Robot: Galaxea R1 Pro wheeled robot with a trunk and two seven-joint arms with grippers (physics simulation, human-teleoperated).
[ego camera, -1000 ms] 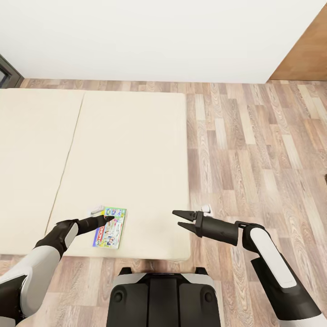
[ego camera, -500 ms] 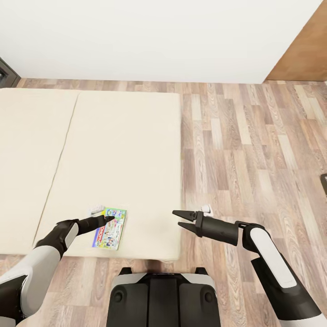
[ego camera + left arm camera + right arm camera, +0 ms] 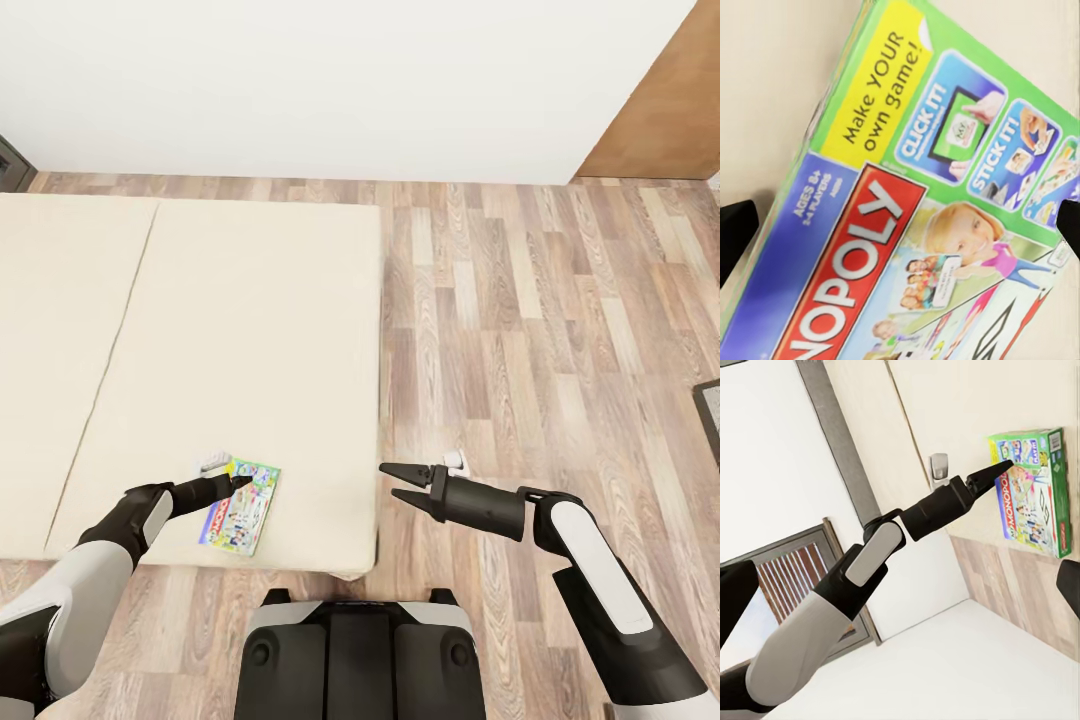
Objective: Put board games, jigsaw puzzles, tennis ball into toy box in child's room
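Bed (image 3: 200, 330) slid left in view; left fingers (image 3: 238, 481) grip Monopoly box (image 3: 240, 506), right fingers (image 3: 398, 480) spread empty.

view: swung rightward | bed (image 3: 250, 330): now sits further left in frame | board game (image 3: 240, 492): tilted slightly more

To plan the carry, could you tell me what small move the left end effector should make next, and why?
Probably lift the left end effector slightly: it seems to grip the board game at its edge, low over the bed, to clear it.
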